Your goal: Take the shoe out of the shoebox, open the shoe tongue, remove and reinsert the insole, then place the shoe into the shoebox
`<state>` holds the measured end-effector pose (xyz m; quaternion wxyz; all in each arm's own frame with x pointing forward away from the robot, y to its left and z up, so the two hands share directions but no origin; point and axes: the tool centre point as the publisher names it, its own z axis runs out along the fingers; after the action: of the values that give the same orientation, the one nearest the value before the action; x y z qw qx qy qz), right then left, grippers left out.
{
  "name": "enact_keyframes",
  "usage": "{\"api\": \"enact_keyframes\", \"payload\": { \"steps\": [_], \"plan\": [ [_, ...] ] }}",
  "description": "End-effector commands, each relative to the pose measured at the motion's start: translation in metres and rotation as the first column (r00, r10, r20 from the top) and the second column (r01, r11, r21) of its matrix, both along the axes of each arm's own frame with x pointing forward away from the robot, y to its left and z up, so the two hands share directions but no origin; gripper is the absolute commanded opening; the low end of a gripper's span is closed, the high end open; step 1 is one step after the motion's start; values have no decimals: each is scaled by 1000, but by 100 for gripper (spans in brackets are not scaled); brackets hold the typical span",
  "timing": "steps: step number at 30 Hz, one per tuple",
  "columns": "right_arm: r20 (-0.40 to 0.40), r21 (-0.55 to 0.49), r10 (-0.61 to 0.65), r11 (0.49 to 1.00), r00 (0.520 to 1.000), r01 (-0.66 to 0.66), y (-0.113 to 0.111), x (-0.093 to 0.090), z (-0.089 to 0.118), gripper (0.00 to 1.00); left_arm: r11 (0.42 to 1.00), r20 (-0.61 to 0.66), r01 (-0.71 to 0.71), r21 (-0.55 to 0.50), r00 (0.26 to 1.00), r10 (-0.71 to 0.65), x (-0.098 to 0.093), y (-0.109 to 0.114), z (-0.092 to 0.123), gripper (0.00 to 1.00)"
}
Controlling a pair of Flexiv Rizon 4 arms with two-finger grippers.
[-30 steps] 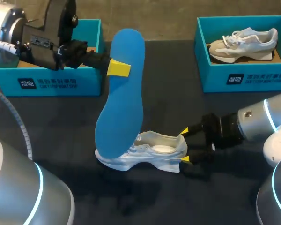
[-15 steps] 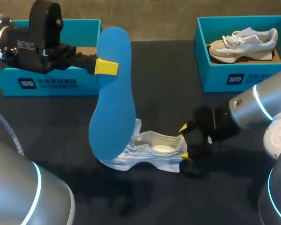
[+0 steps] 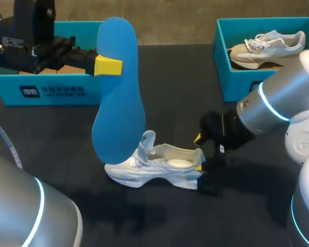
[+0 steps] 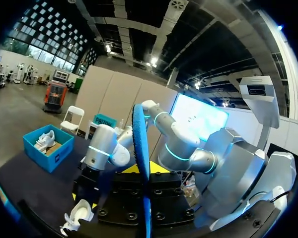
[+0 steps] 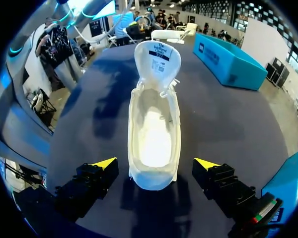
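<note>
Status: insole (image 3: 118, 92) extracted, clamped in left gripper (image 3: 108, 66), upper left-centre of frame. Lower centre: shoe (image 3: 159, 167), tongue (image 3: 147, 140) raised; right gripper (image 3: 198, 153) released, astride its rear. Outstanding: reinsert insole, return shoe to shoebox (image 3: 51, 92), upper left

The left shoebox (image 3: 95, 85) carries a dark label (image 3: 51, 91) on its front wall: a small square logo and two short lines of dark lettering beside it. The right shoebox (image 3: 232, 85) bears a matching dark label (image 3: 253, 85) on its front wall, mostly hidden behind the right arm (image 3: 278, 105). In the right wrist view, the shoe (image 5: 154, 134) has its tongue (image 5: 159, 62) raised, and a white tag (image 5: 159, 53) on its inner face shows a dark band and a few lines of small dark print under it. A shoebox (image 5: 233, 67) beyond the shoe has a dark patch (image 5: 204, 48) with white marks, too small to read.
</note>
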<state>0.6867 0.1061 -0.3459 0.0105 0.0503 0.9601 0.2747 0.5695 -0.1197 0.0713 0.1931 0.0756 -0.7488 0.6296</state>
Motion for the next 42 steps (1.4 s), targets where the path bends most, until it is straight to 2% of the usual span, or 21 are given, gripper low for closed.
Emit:
{"api": "enact_keyframes", "payload": {
  "steps": [1,6,15,21,29,42],
  "plan": [
    [-23,-299,-11,954,1000,4,5,2,4,100,1000,1,-1,13,1000,1,-1,2,6,0],
    [-5,-392,-52,919,999,46,5,4,7,100,1000,1,-1,13,1000,1,-1,2,6,0],
    [10,-566,-93,820,996,83,-6,5,6,100,1000,1,-1,13,1000,1,-1,2,6,0],
    [5,-606,-88,792,996,73,-8,5,9,100,1000,1,-1,13,1000,1,-1,2,6,0],
    [-10,-611,-86,789,996,62,-11,2,6,100,1000,1,-1,13,1000,1,-1,2,6,0],
    [-9,-601,-73,798,997,53,-7,-1,13,100,1000,1,-1,13,1000,1,-1,2,6,0]
  ]
}}
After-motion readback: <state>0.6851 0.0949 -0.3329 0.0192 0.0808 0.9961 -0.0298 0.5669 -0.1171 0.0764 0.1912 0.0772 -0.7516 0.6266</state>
